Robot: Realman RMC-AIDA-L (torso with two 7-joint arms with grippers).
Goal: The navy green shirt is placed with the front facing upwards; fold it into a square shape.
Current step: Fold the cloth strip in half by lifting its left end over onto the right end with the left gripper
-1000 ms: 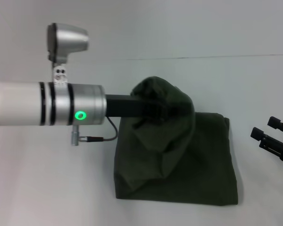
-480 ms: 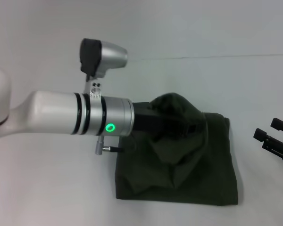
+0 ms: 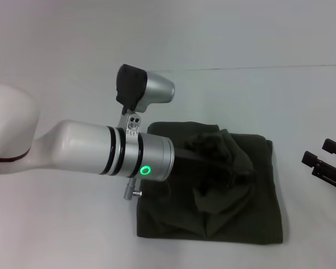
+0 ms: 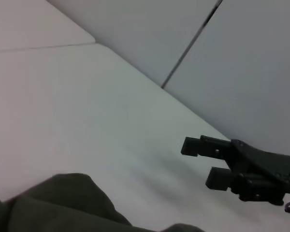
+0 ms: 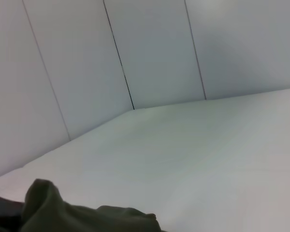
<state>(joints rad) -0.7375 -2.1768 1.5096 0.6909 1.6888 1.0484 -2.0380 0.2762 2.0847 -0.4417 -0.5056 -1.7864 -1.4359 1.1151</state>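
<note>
The dark olive-green cotton shirt lies mid-surface already folded to a near-square block, only the raised flap gripped by the left tool apparently left to lay down; the right tool idles open beside it; no lettering shows.

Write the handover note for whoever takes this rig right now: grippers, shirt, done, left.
Left gripper: over the navy green shirt, buried in a raised bunch of cloth, apparently holding it.
Right gripper: open, off the shirt's right side, above the table, idle.
Shirt: already a rough rectangle flat on the table, one layer lifted mid-fold.
Left: lay that layer down, release, check that it is square.
</note>
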